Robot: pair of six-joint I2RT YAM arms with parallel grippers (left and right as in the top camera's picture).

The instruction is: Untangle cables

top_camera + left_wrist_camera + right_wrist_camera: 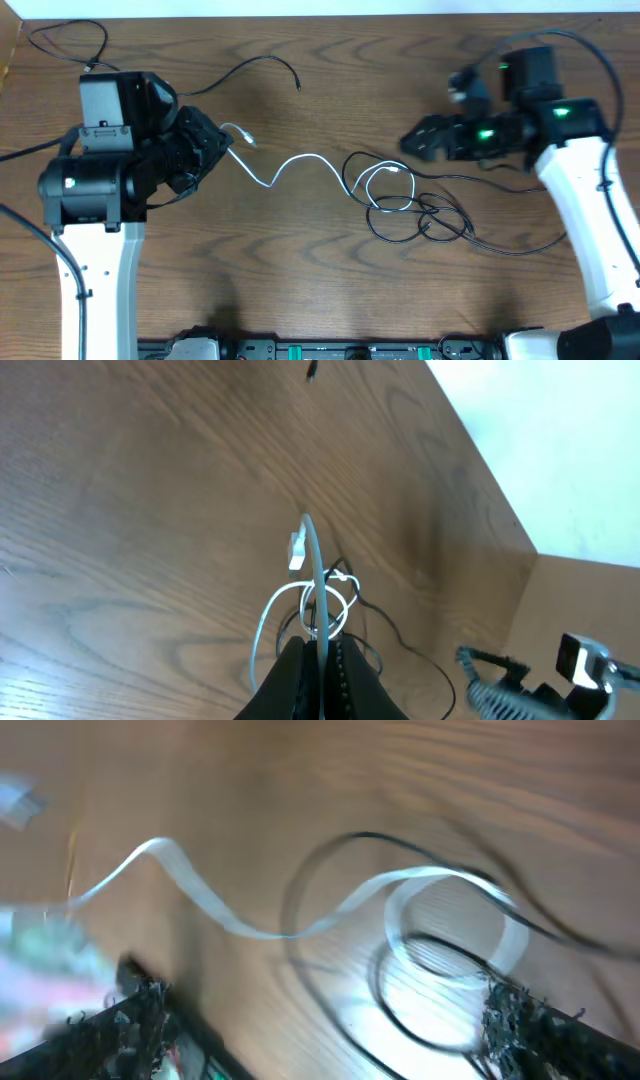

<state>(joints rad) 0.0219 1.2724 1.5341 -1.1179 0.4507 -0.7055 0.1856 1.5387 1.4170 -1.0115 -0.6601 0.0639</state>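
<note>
Dark wood grain covers the tabletop (300, 290), with a pale wall strip along its far edge. On the left side, the left pincer (222, 143) is closed tight on the white cable (312, 157) close to one end. The short free end and its small plug (247, 141) poke out just past the fingertips. From that grip the white cable snakes in two bends toward the middle of the tabletop and ends in a loop (392, 190). That loop lies across a tangle of thin black cables (440, 215), whose rings overlap it and trail off to the right. A separate thin black cable arcs across the upper middle of the tabletop, and its plug (297, 84) lies well apart from the tangle. The left wrist view shows the left pincer (320, 660) pinching the white cable (312, 560), which rises from between the fingers with the plug (297, 550) beside it. The white loop and the black rings lie farther off, behind the fingers. The right pincer (410, 142) hovers above and just beside the tangle with its jaws spread wide and nothing held between them. Its wrist view is blurred, yet both fingers (135, 1020) show far apart at the lower corners. Between them the white cable (200, 885) curves over the wood, and a black ring (300, 900) crosses it.
</note>
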